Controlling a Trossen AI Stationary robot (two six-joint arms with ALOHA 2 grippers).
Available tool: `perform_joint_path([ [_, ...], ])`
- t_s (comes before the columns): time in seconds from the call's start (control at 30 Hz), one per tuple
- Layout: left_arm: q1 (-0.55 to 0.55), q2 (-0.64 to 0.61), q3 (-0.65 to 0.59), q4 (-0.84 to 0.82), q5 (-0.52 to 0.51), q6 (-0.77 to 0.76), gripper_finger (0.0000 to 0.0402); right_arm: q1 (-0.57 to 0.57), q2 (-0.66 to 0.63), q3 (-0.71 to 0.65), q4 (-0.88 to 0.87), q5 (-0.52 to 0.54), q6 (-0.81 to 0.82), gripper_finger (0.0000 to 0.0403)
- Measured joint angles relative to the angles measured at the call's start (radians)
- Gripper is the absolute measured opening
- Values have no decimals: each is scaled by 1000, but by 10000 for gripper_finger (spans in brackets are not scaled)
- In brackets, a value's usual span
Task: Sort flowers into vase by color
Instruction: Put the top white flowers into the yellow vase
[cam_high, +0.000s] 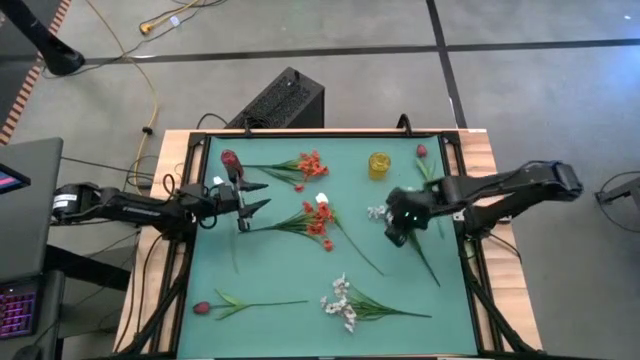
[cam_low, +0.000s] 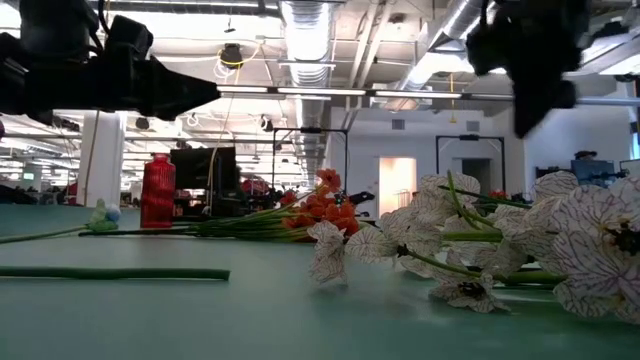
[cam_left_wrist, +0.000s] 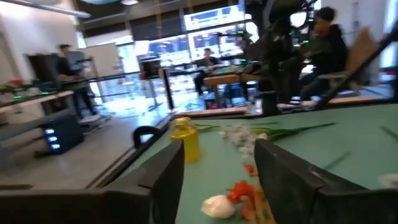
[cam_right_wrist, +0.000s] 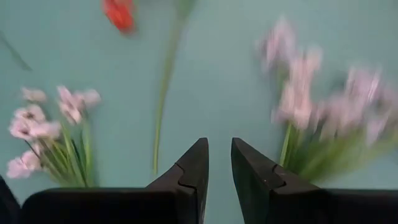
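— Currently, where is my right gripper (cam_high: 397, 232)?
— Above the mat, fingers slightly parted, empty, beside a white spray (cam_high: 378, 211).
— And my left gripper (cam_high: 252, 200)?
— Spread, apparently empty, near red-orange flowers (cam_high: 318, 222).

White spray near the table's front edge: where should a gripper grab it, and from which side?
Probably by the bare green stem, right of the blossoms, coming straight down from above. The white spray lies flat on the table with its stem trailing right, clear of other flowers; the blossom cluster looks bulky and soft.
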Motion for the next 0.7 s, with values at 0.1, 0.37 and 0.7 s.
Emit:
perform_joint_path([
  [0.1,0,0,0,1,31,-3,212,66,55,1,-55,-49,143,99],
  [0.37,0,0,0,15,33,53,238,196,134,-10,-93,-27,355,155],
  [0.7,0,0,78,-104,163,75,238,209,156,-165,-15,-4,467,256],
])
